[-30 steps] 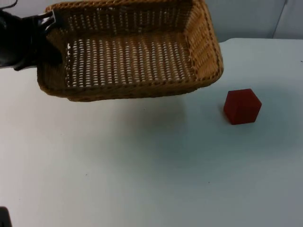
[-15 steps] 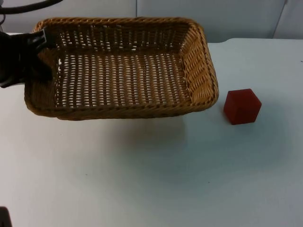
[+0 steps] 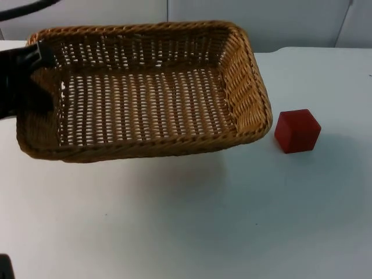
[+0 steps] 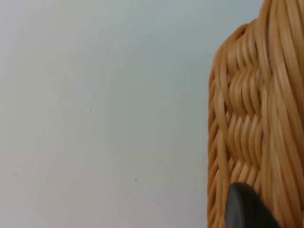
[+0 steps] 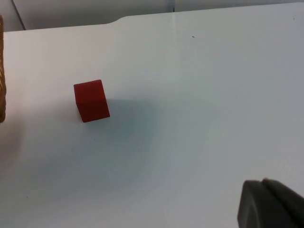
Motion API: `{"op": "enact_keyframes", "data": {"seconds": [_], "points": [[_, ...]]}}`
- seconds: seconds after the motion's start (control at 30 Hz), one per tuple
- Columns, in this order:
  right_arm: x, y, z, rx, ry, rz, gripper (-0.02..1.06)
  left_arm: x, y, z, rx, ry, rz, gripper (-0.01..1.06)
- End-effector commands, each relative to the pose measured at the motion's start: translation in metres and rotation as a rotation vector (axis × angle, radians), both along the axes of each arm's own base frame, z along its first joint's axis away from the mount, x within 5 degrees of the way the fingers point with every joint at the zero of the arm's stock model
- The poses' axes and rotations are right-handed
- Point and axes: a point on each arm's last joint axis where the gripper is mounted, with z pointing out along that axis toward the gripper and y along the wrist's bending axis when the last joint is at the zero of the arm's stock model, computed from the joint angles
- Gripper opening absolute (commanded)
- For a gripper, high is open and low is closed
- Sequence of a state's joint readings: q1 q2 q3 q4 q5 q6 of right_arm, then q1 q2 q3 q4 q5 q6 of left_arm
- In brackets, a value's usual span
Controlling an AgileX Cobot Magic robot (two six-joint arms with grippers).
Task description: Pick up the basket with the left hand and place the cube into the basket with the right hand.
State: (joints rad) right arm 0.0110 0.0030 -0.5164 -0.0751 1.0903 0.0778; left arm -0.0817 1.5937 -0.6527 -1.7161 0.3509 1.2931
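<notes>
Top view: the left claw [image 3: 36,58] grips the left end wall of the wicker basket [image 3: 145,93], its black fingers closed over the woven rim at the basket's upper left corner. The basket is rectangular, open side up, and is held above the white desk [image 3: 186,221]; it is tilted, with the near long wall lower in the picture and the far wall against the grey partition wall [image 3: 290,20]. A soft shadow lies on the desk beneath and in front of the basket. The basket's interior is open weave, through which the pale desk shows.

The red cube [image 3: 297,131] rests on the desk just beside the basket's right end, apart from it and not touching. It stands with one corner edge turned toward the camera, and its shadow falls to the right.

Left wrist view: the basket's woven outer wall [image 4: 256,118] runs upright beside bare desk [image 4: 95,114], and a black fingertip [image 4: 244,209] lies against the wicker.

Right wrist view: the cube [image 5: 91,100] sits on the desk [image 5: 199,95] well apart from the right claw's black fingertip [image 5: 268,204]. A sliver of the basket's edge [image 5: 2,71] appears to the left of the cube. The right claw hangs over bare desk to the cube's right and holds nothing; how far its fingers are spread cannot be told.
</notes>
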Motion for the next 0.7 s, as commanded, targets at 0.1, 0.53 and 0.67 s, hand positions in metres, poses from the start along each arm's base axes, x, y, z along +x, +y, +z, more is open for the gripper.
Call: {"op": "enact_keyframes", "data": {"seconds": [0.1,0.53,0.67], "points": [[0.0008,0.0003,-0.0006,-0.004,-0.009,0.007,0.0,-0.0034,-0.004,0.0038,-0.068,0.002,0.003,0.0],[0.0008,0.0003,-0.0006,-0.004,-0.009,0.007,0.0,-0.0045,-0.0082,0.0058,-0.107,-0.003,-0.031,0.0],[0.0008,0.0003,-0.0006,-0.004,-0.009,0.007,0.0,-0.0046,-0.0086,0.006,-0.111,-0.003,-0.034,0.0]]}}
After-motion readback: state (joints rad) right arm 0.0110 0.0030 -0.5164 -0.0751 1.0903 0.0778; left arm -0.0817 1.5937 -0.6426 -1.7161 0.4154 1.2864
